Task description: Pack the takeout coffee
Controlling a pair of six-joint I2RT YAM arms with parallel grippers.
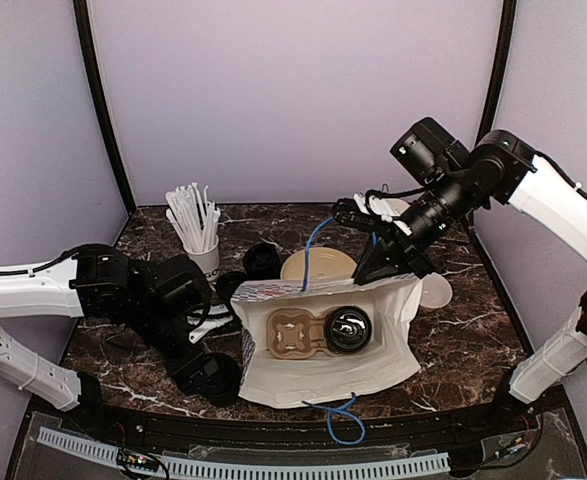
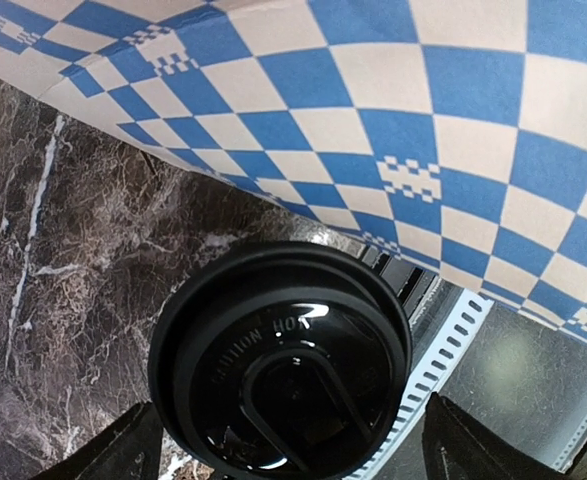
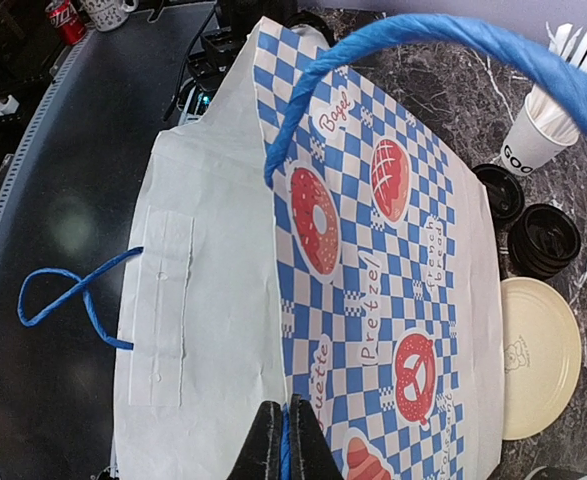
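An open white paper bag (image 1: 393, 350) with a blue-checked outside (image 3: 373, 250) stands mid-table. Inside it a brown cardboard carrier (image 1: 291, 333) holds one takeout coffee cup (image 1: 348, 328) with a black lid. My right gripper (image 3: 285, 445) is shut on the bag's blue handle (image 3: 423, 35) at the far rim (image 1: 378, 262). Another takeout coffee cup (image 2: 283, 365) stands on the table left of the bag, near the front edge. My left gripper (image 1: 211, 372) is above it, open, its fingers (image 2: 113, 450) either side of the lid and clear of it. Black lids, some of them stacked, lie behind the bag.
A white cup of straws (image 1: 201, 240) stands at the back left. A cream round plate (image 1: 318, 265) lies behind the bag and a small white bowl (image 1: 435, 290) to its right. The bag's near blue handle (image 1: 341, 420) hangs over the table's front edge.
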